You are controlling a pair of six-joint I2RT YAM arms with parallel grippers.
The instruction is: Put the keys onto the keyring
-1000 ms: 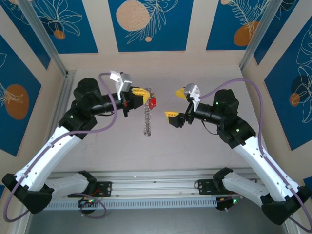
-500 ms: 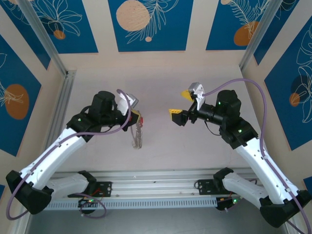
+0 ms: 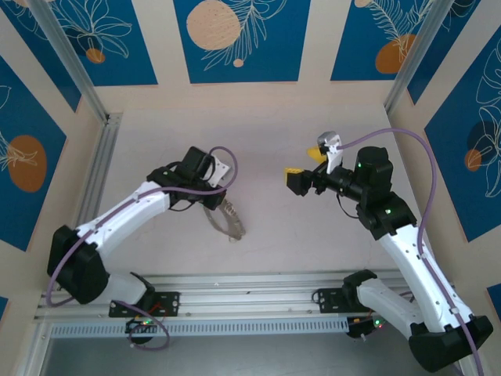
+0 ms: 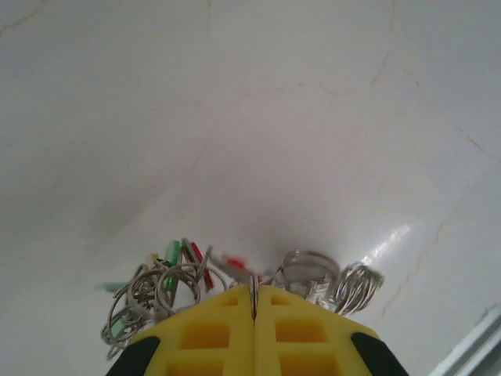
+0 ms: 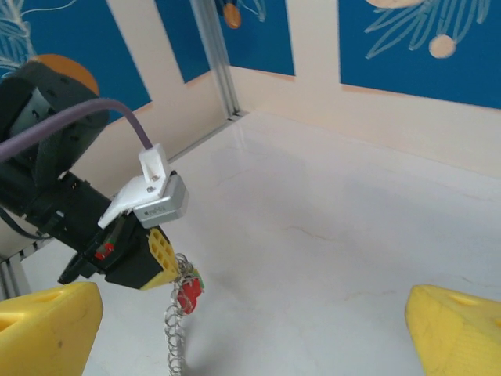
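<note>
The keyring (image 3: 228, 220), a thin silver loop with a beaded, chain-like edge, hangs long and narrow from the closed left pincer (image 4: 254, 296), its lower end down at the pale surface (image 3: 313, 235). Bunched at its top, just under the pincer tips, are the keys (image 4: 182, 265): small silver blades, 1 red-headed and at least 1 green, tangled among little split rings (image 4: 356, 283). From the right wrist, the red key (image 5: 189, 295) sits beside the chain's upper end.
</note>
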